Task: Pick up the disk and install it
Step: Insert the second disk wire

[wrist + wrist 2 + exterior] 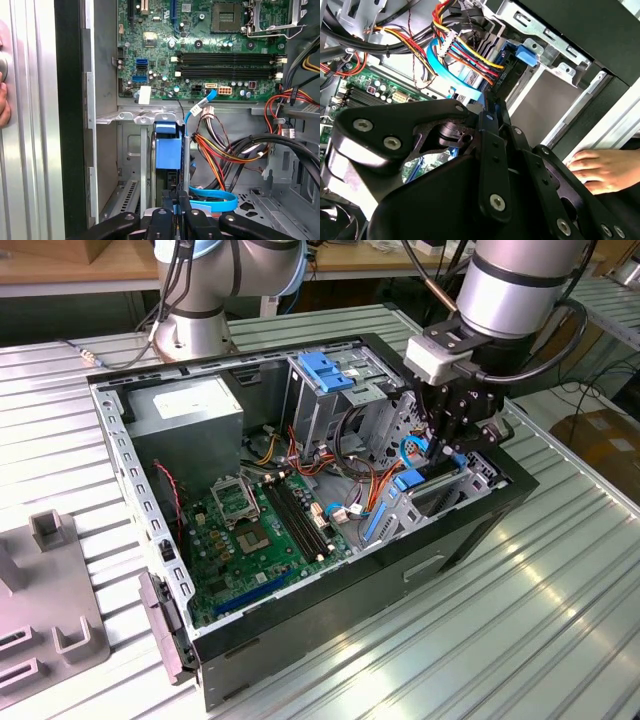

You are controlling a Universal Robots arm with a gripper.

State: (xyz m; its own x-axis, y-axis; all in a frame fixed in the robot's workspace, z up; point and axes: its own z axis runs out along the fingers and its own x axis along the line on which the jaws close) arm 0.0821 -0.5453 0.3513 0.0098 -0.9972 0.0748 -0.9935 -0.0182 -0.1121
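Item one: we list an open black desktop computer case [480, 530] lying on its side on a ribbed metal table [560, 620], and take it as our landmark.

Item two: the black robot gripper [452, 445] hangs inside the case at the bay nearest the case's front panel. In the first wrist view its fingers [169, 212] stand pressed close together around the edge of the disk [168, 150], a flat drive framed by a bright blue plastic carrier rail, standing on edge in the metal bay slot. We see the same blue rail below the gripper in the exterior view [408, 480].

Item three: a green motherboard [260, 530] covers the case floor, beside the bay.

Item four: a bundle of red, orange and yellow wires [220, 155] and a flat light-blue data cable [215, 200] lie in the case just beside the disk.

Item five: a fixed blue plastic bracket [328, 370] sits on top of the metal drive cage at the case's upper wall.

Item six: a person's hand [600, 170] rests on the table beside the case, near the bay.
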